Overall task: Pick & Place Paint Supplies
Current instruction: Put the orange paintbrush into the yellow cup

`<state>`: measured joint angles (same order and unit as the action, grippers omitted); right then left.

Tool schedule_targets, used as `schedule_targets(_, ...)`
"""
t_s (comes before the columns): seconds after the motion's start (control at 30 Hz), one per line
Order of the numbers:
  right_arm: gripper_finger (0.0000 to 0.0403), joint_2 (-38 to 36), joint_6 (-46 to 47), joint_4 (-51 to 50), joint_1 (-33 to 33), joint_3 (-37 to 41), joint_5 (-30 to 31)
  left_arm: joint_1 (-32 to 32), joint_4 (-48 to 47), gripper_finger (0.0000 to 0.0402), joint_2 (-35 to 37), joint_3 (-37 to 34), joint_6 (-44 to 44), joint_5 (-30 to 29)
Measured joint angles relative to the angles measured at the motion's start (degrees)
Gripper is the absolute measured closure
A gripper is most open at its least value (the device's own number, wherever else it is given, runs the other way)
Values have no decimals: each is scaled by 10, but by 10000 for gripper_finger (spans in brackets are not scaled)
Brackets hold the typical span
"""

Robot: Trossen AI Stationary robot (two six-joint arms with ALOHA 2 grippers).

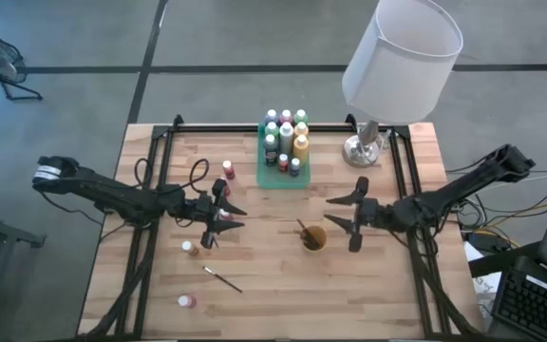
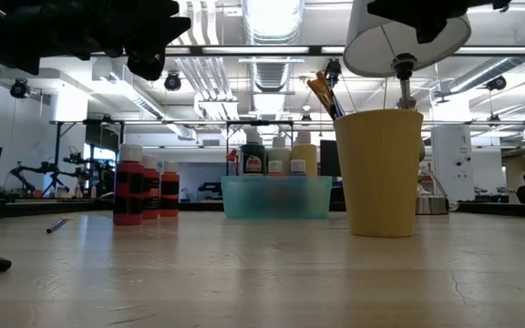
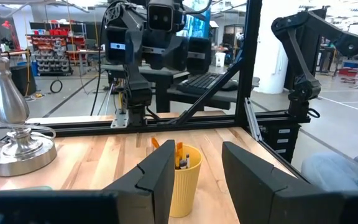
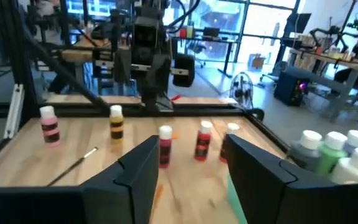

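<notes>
Beside the orange-yellow cup (image 1: 313,237), the right gripper (image 1: 342,214) hangs with its fingers apart and nothing between them; dark-handled brushes (image 2: 324,95) stand in the cup, so a brush drop looks finished. Across the table the left gripper (image 1: 224,218) hovers among the loose bottles, fingers parted and, as far as the wrist view shows, empty. Most paint bottles (image 1: 286,138) already stand packed in the green tray (image 1: 283,180) near the lamp (image 1: 378,85). Left out are a red bottle (image 1: 227,171) just beside the tray's left edge, a pale-capped yellow bottle (image 1: 189,248) nearer the front, a pink bottle (image 1: 187,301) at the front edge, and two loose paintbrushes (image 1: 223,278) lying flat between them; other bottles by the left gripper are partly hidden. The step in hand is probably picking the next loose item. To do it well, the left gripper should drop squarely over one bottle, fingers straddling the body below the cap, and close only once centred, since these narrow bottles would tip easily. Either brush, lying flat on wood, needs a grip across its handle at a shallow angle. The right arm should lift clear of the cup so it does not knock it over.
</notes>
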<state>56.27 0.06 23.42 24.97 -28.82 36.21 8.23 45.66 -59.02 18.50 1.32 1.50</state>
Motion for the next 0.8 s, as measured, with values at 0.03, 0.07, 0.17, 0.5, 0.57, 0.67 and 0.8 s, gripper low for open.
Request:
schedule_targets(0.03,228,-7,-6,-9,-1,0,0,0,0,264,0,0,0,0)
schedule_targets(0.07,232,-12,-15,-8,-3,1,4,0,0,264,0,0,0,0)
schedule_targets(0.17,245,-20,-28,6,-6,2,43,0,2,264,0,0,0,0)
schedule_targets(0.5,288,-31,-97,26,-16,-6,84,0,7,264,3,13,-56,-6)
schedule_targets(0.57,297,-30,-117,24,-18,-6,133,-1,-2,264,4,19,-78,-23)
schedule_targets(0.67,312,-28,-130,25,-27,-4,263,-3,-50,264,15,37,-58,-131)
schedule_targets(0.8,332,-32,-108,23,-55,15,375,-11,-220,264,45,92,-44,-269)
